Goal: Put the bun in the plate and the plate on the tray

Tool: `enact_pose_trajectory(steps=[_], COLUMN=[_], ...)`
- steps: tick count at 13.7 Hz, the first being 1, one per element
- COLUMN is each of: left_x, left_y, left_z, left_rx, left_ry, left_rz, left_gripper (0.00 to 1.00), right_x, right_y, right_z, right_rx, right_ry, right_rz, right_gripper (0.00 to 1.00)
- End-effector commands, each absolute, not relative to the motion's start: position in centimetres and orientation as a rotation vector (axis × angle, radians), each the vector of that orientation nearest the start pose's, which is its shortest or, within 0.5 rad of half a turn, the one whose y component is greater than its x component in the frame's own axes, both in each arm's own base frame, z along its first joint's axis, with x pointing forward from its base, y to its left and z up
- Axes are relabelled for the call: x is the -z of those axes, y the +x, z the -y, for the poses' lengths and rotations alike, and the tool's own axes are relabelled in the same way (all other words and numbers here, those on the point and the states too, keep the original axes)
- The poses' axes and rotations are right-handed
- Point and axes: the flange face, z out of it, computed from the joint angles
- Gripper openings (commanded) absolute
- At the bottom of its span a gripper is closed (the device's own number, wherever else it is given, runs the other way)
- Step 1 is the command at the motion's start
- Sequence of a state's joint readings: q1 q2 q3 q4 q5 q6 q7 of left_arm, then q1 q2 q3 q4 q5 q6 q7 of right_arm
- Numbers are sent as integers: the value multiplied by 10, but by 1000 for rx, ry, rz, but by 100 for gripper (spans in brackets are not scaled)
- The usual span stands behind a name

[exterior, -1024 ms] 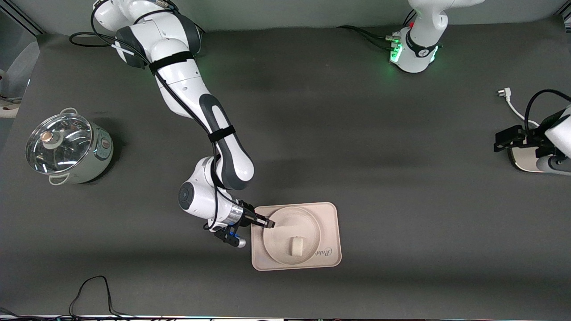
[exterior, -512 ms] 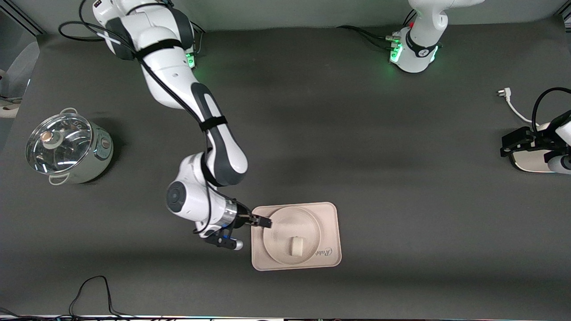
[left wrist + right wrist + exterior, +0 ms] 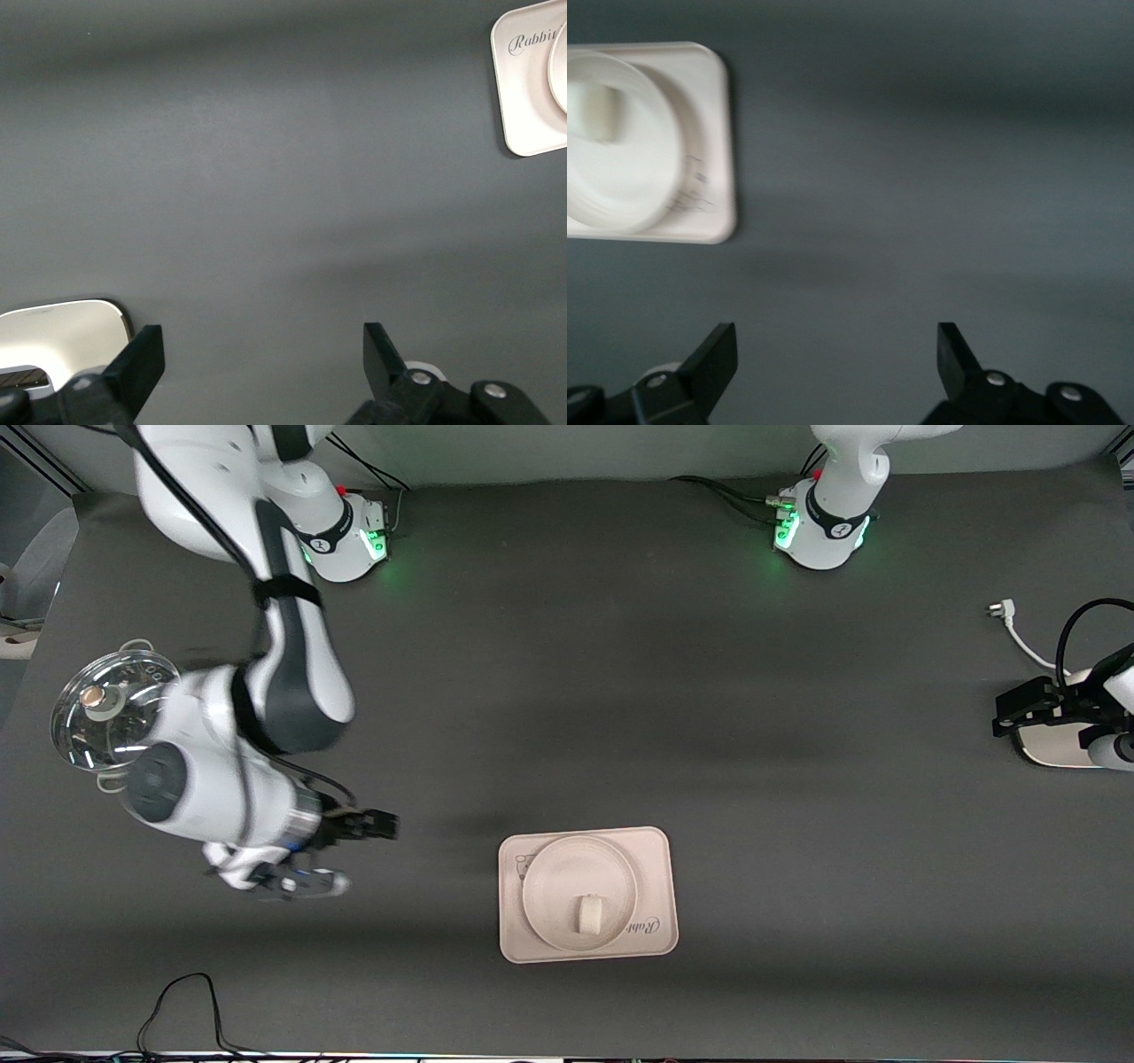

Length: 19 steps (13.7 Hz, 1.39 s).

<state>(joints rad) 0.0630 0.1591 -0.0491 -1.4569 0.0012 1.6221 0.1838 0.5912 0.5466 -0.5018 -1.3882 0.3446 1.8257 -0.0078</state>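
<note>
The small off-white rounded bun lies in the round cream plate, itself on the cream rectangular tray near the bench's front edge. The right tool hangs over bare bench.

Left wrist view: the left tool gapes empty; tray cut off.

Right wrist view: fingers wide apart, empty; bun blurred.

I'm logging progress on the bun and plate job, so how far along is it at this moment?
It looks finished: the bun lies in the plate, and the plate sits on the tray. Nothing is in hand: the right gripper is open over bare table toward the right arm's end, and the left gripper is open at the left arm's end. Nothing appears left.
</note>
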Motion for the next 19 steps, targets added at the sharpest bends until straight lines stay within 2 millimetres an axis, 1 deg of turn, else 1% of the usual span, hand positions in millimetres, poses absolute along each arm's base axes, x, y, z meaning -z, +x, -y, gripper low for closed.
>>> enact_pose_trajectory(steps=[1,2,3,4,6,8,10,11,12,13,14,15,16,17,18,19], left_x=[-597,-599,-602,-604,-608,-608,-610,-610,-609,-609,-607,-608,-607,-607,-607,-605], left_y=[603,602,599,597,593,591,586,586,586,586,587,588,589,590,590,591], left_z=[-12,-13,-13,-13,-12,-12,-13,-13,-13,-14,-14,-14,-15,-16,-15,-15], left_rx=[12,9,14,9,-5,-22,-48,-50,-53,-53,-55,-46,-41,-36,-34,-41], left_ry=[-3141,-3141,-3139,-3140,-3141,-3142,-3135,-3134,-3134,-3134,-3133,-3134,-3134,-3134,-3133,-3134], left_rz=[-269,-265,-260,-258,-260,-244,-243,-243,-240,-240,-240,-240,-238,-236,-238,-238], left_gripper=[100,100,100,100,100,100,100,100,100,100,100,100,100,100,100,100], right_x=[-451,-474,-494,-511,-543,-563,-571,-568,-565,-570,-578,-582,-591,-594,-593,-594], right_y=[631,626,624,621,621,622,623,622,620,616,611,608,602,591,577,570], right_z=[-122,-108,-88,-76,-69,-50,-38,-31,-31,-31,-30,-29,-28,-29,-34,-38], right_rx=[-72,-32,9,38,76,103,119,108,64,42,56,55,61,44,31,37], right_ry=[-3107,-3111,-3106,-3097,-3090,-3097,-3095,-3093,-3084,-3058,-3034,-3023,-3010,-3006,-3026,-3060], right_rz=[185,173,137,118,95,54,28,21,18,22,31,31,15,-26,-50,-35], right_gripper=[100,100,100,100,100,100,100,100,100,100,100,100,100,100,100,100])
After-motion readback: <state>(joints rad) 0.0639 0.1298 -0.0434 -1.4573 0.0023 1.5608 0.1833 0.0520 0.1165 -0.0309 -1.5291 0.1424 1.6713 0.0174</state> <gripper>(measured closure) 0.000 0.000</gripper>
